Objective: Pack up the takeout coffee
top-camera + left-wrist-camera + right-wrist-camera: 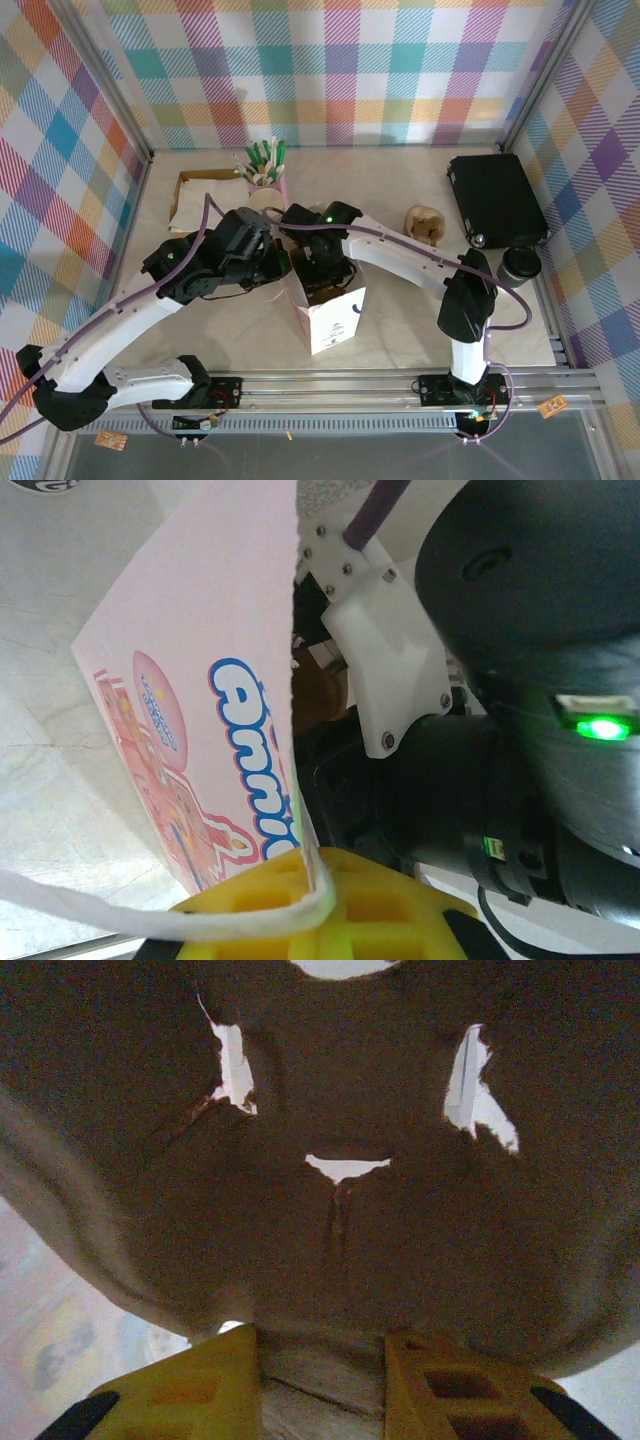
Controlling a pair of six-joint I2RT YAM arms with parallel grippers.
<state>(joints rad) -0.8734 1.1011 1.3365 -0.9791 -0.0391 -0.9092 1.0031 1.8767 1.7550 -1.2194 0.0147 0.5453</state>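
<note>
On the left we see the left hand [318,900] pressed together on the top edge of the white paper bag [335,318], which stands in the middle of the surface [420,335]. Beside it the right hand [322,1360] reaches into the bag, pinching a brown cardboard tray [340,1240]. Far right, the takeout coffee [520,264] stands just beside a black box [495,195], well apart from the bag.
</note>
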